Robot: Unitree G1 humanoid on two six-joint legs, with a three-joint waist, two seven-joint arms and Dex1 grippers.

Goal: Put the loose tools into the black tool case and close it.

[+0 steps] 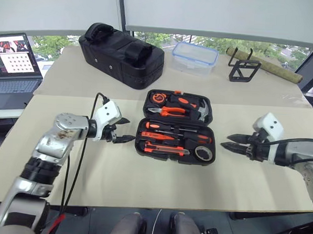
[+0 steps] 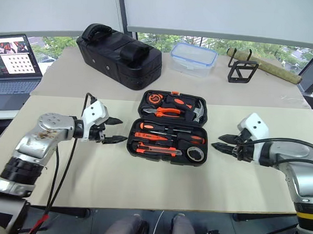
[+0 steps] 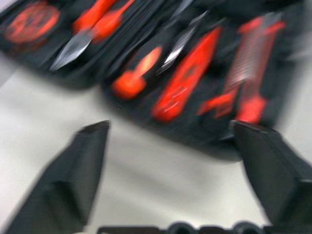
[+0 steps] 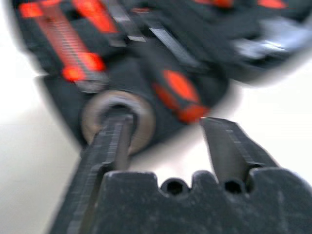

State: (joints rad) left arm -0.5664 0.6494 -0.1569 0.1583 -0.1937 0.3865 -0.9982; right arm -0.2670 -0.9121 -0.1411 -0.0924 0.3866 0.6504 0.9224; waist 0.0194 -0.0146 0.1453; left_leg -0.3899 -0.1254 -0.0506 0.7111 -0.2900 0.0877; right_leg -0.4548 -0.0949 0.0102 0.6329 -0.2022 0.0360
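Head cameras first. Flat black moulded-plastic clamshell case point(image 1: 176, 128) lying open mid-way across the pale cloth-covered surface point(image 1: 142, 184), lid half toward the far side. Near half already loaded: orange-and-black-handled screwdrivers point(image 1: 179, 133), orange-and-black utility knife point(image 1: 165, 148), small roll of grey tape point(image 1: 203, 153), small orange tester pen point(image 1: 152, 125). Nothing loose lying on the cloth, so probably just the closing left. Left claw point(image 1: 121, 130) just off the case's left edge, fingers apart, empty. Right claw point(image 1: 236, 142) near the right edge, fingers apart too, holding nothing. Plenty of bare cloth on both sides and toward the front edge, so room to swing. Behind the lid: black fabric bag with handles point(image 1: 120, 53), clear plastic box with a blue rim point(image 1: 195, 57), black wire stand point(image 1: 243, 67), the bag close to the case, the other two well apart from it. Grey laptop point(image 1: 13, 62) off to the left.

Left wrist camera. Blurry, but two black fingers point(image 3: 73, 180) clearly spread, with orange handles in their recesses right ahead. Risk here: a fingertip catching a handle and flicking it out of its recess.

Right wrist camera. Fingers point(image 4: 229, 146) parted, tape roll and a screwdriver handle just past them. Risks: pushing the light case along the cloth instead of folding it; lid coming down on a proud tool and not latching; the one-sided lift twisting the hinge.
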